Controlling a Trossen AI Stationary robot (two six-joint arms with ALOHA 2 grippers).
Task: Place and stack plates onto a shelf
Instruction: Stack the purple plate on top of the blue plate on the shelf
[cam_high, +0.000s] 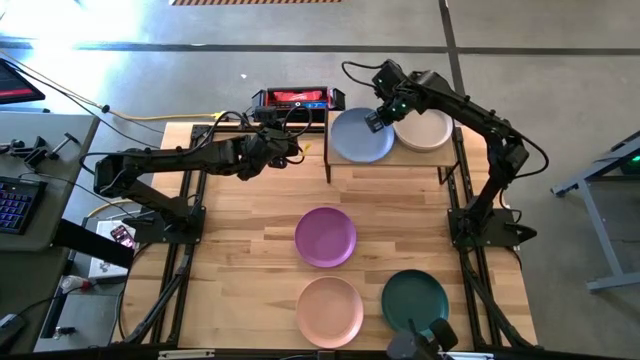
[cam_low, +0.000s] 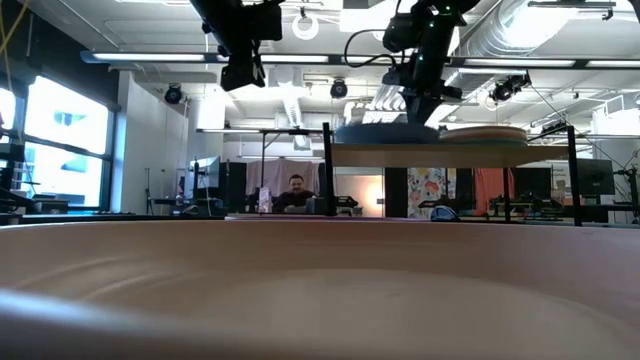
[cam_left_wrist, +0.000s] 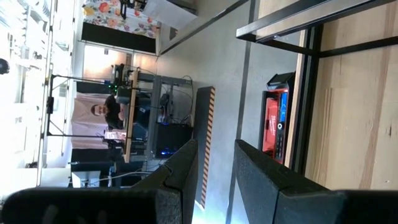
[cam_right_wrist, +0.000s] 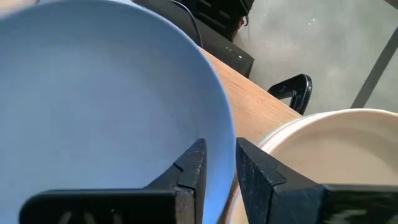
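On the shelf, the blue plate is seen beside the beige plate, its rim straddled by the slightly parted right gripper, while the left gripper, partly spread and empty, is held left of the shelf.

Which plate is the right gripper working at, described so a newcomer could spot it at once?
Find the shelf, the small raised wooden board at the table's far edge. Two plates sit on it side by side; the right gripper is at the rim of the blue plate, the one nearer the red-and-black box. Its neighbour is a beige plate.
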